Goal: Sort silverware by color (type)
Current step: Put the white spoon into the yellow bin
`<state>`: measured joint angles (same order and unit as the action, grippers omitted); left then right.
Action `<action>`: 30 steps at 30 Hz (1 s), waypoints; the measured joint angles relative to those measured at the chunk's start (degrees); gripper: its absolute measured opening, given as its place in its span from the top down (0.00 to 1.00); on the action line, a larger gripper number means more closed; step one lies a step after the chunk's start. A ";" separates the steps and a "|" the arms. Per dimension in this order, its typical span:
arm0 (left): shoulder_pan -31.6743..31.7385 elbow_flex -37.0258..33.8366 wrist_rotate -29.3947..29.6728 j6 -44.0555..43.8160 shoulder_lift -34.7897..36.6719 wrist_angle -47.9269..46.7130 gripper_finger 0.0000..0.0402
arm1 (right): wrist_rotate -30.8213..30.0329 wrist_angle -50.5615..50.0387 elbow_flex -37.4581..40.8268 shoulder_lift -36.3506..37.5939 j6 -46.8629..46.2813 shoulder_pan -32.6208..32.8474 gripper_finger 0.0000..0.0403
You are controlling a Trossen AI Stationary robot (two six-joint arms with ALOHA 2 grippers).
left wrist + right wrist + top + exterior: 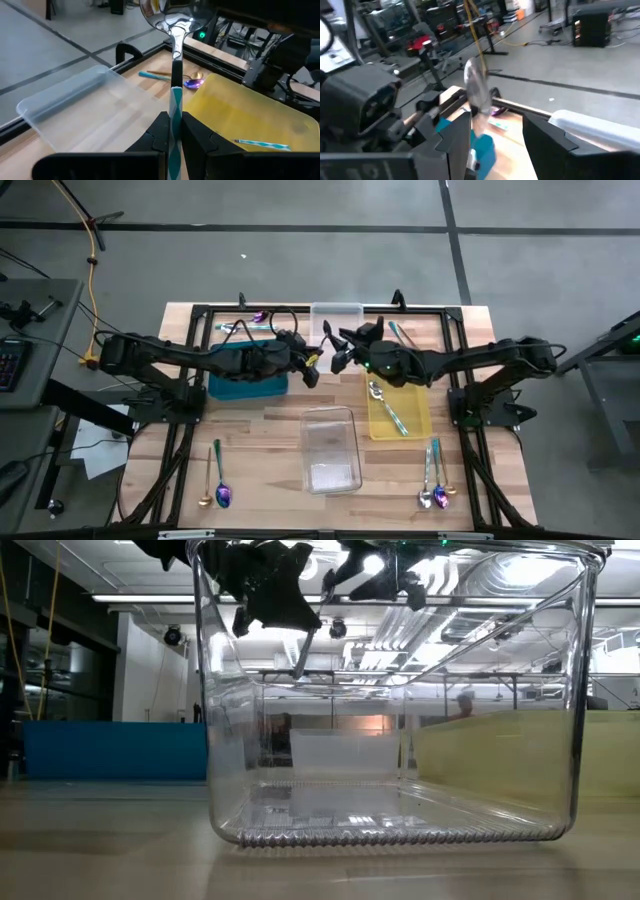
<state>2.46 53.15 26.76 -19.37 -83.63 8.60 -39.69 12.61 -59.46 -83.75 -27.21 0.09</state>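
Centrally above the counter (270,420) | left gripper (172,131) clamps a teal-handled spoon (174,60), raised between teal tray (245,385) and yellow tray (418,415) | right gripper (340,352) partly open, facing spoon bowl, empty | other silverware lies along counter edges.

Glossy metal spoon (173,30), seemingly plastic-handled; clear plastic tray (331,449) on matt wood table (270,430).
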 joint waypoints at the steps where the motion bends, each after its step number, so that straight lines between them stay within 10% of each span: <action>1: -0.07 -0.02 -0.33 0.33 -0.32 0.11 0.95 | 1.15 0.16 0.00 -0.08 -0.20 -0.20 0.57; 13: -0.66 -0.03 -1.59 0.80 -4.16 5.11 0.95 | 0.70 -1.20 0.00 -0.17 -1.23 -0.86 0.59; 20: -0.70 -0.01 -0.69 1.92 -3.76 5.11 0.95 | 0.18 -2.22 0.03 -0.20 -3.80 -0.86 0.92; 30: 0.80 0.00 -8.39 4.63 0.49 -0.79 0.68 | 2.18 -12.93 0.04 7.14 -0.96 -1.09 0.98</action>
<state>3.26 53.15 18.37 -14.74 -83.14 7.80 -37.52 -0.33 -59.42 -76.61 -28.17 -1.00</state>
